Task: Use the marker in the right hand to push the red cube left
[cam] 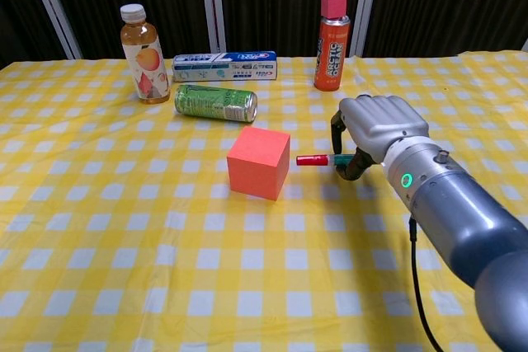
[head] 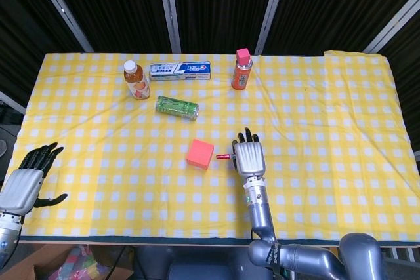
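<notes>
The red cube (head: 200, 154) (cam: 259, 161) sits on the yellow checked cloth near the table's middle. My right hand (head: 249, 159) (cam: 377, 131) is just to its right, gripping a red-capped marker (head: 224, 157) (cam: 313, 160) that points left toward the cube. A small gap shows between the marker's tip and the cube's right face. My left hand (head: 26, 178) hangs off the table's front left corner with fingers apart and nothing in it; the chest view does not show it.
Behind the cube lie a green can (head: 176, 107) (cam: 216, 103) on its side and a toothpaste box (head: 180, 70) (cam: 224, 65). A juice bottle (head: 136, 79) (cam: 140, 53) stands at back left, an orange spray can (head: 241, 69) (cam: 332, 41) at back right.
</notes>
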### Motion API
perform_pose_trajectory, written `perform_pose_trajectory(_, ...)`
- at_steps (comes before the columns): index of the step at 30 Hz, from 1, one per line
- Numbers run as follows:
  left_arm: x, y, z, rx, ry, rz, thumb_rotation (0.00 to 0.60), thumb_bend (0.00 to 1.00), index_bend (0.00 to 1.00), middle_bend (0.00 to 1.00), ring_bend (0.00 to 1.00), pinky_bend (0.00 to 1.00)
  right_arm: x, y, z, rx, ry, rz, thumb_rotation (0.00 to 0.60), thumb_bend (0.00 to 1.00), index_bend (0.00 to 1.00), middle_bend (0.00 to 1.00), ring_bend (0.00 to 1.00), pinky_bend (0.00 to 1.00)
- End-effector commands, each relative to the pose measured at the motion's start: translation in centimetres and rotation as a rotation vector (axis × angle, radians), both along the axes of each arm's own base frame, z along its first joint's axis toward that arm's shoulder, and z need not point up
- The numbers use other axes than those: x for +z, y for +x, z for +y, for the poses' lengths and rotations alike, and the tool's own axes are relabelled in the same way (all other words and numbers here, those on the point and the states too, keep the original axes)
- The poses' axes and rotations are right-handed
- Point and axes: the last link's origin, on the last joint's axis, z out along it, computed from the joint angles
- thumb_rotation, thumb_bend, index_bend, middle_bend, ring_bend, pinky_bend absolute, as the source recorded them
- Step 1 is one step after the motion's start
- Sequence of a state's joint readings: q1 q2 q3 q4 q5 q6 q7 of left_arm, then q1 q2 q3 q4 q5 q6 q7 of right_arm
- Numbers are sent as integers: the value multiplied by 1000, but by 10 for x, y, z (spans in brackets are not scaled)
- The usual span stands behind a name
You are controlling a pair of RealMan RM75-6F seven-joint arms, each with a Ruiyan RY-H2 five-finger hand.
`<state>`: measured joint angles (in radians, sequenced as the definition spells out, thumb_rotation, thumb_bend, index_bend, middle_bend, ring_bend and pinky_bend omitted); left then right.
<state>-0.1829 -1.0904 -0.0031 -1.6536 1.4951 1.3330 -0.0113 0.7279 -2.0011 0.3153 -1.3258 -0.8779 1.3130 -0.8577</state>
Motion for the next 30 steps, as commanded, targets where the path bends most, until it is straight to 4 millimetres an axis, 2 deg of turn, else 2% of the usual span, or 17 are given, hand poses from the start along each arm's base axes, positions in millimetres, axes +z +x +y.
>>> perform_pose_trajectory(1,0,0,0,0,-2,-3,600,0,17,0,0,57,-5,8,-6,-1,-11,-10,600,411,675,292,122,231)
perform_pose_trajectory(30,1,-1,1,12,-1,-11,600,0,17,0,0,57,-34,57,4,67,36,-106,600,411,676,292,122,232)
